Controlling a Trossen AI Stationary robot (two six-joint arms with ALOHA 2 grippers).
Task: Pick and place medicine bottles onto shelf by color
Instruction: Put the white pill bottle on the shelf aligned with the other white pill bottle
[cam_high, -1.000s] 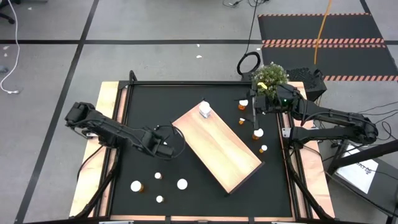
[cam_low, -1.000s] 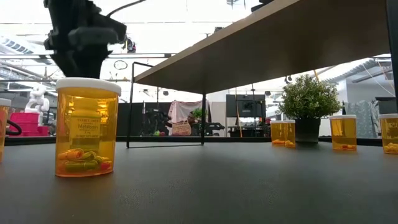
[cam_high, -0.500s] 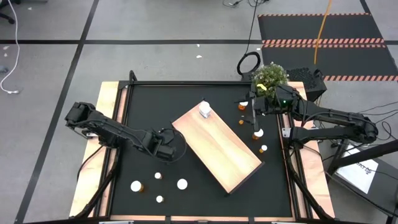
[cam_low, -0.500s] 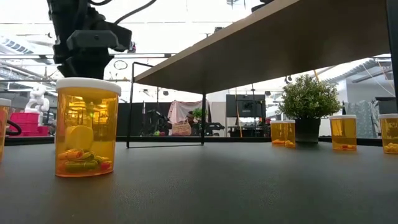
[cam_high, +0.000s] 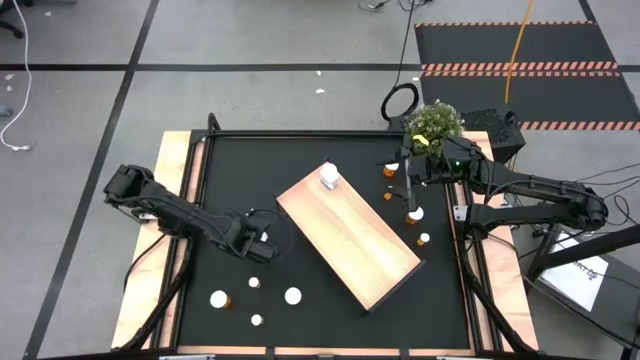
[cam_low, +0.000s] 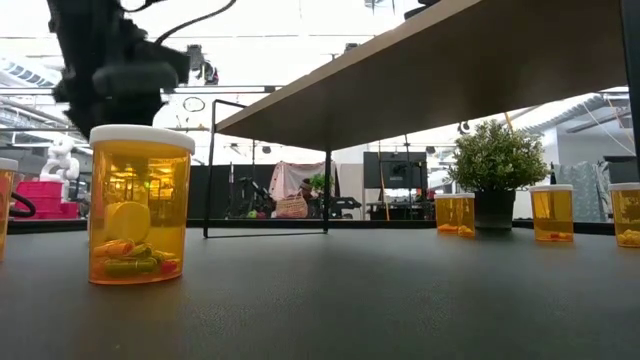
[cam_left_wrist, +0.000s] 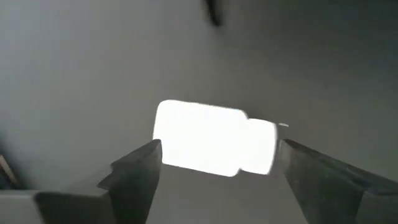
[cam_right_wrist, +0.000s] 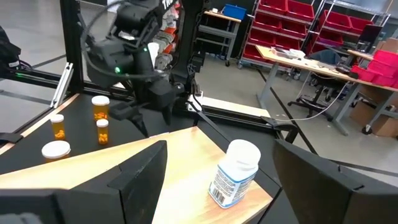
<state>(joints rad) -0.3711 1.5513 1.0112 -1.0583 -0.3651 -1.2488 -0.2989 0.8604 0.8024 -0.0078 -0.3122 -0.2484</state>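
A white medicine bottle lies on its side on the black mat. My left gripper is open and points down over it at the mat's left middle; one finger stands off each end of the bottle. The shelf is a pale wood board lying aslant at mid table, with one white bottle upright on its far corner. My right gripper hangs open and level beyond the shelf's far right side, facing that bottle. In the low view an orange bottle stands in front of my left arm.
Several orange bottles stand on the mat: some at the near left, some to the right of the shelf. A potted plant sits at the far right corner. The shelf's underside spans the top of the low view.
My left gripper has sunk toward the mat and gone a little toward the table's near left, down over the lying white bottle. My right arm has kept still.
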